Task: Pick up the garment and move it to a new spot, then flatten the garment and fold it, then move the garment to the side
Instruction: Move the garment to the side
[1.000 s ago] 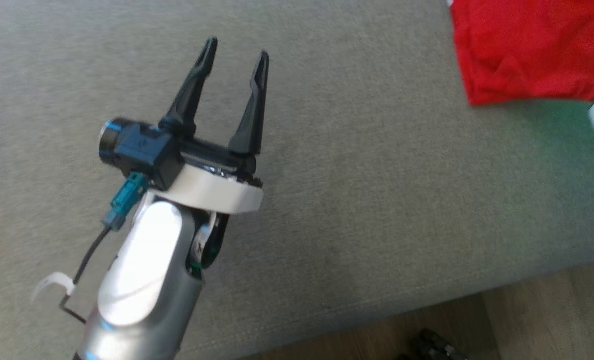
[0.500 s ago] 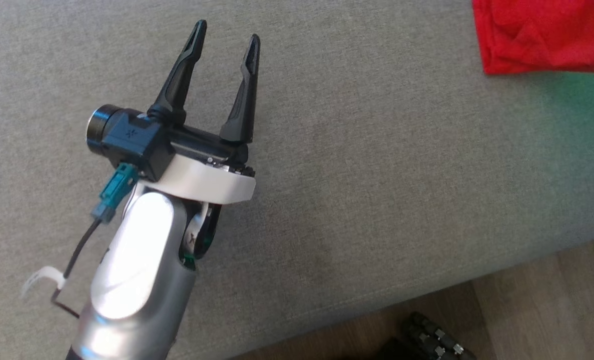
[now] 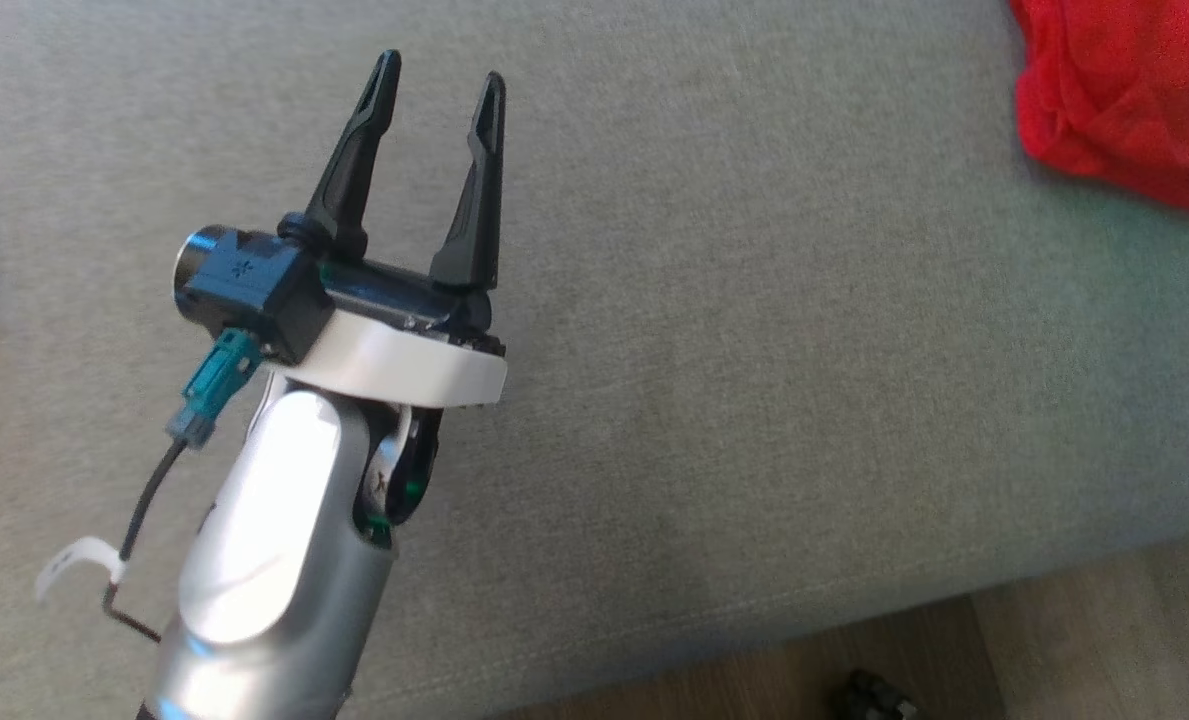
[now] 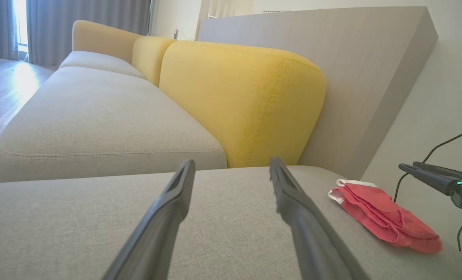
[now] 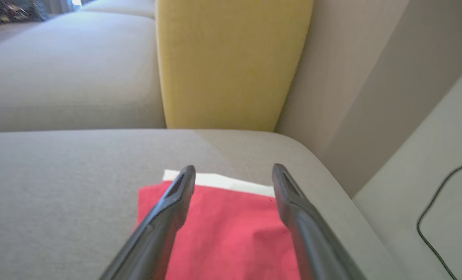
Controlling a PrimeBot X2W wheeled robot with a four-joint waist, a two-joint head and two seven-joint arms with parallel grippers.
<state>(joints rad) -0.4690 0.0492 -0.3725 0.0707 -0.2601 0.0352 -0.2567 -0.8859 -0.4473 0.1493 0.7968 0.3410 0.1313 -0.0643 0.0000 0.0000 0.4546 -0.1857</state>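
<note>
Garment [image 3: 1114,90]: lying folded, red, at the far right end of the seat [image 3: 754,350].
Right gripper [image 5: 232,171]: hovering over it, fingers spread, gripping nothing.
Left gripper [image 3: 440,70]: hanging open, empty, well left.
Progress: fold and side move are looking done; little is remaining.

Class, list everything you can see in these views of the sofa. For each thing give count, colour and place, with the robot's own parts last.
seat cushions: three, grey-beige, in a row along the sofa
back cushions: at least two, yellow, behind the seats
garment: one, red with a white edge, folded at the near seat's right end
floor: one, brown wood, before the sofa
cable: one, black, right of the sofa
left gripper: one, dark fingers apart, above bare seat
right gripper: one, dark fingers apart, over the garment
</note>
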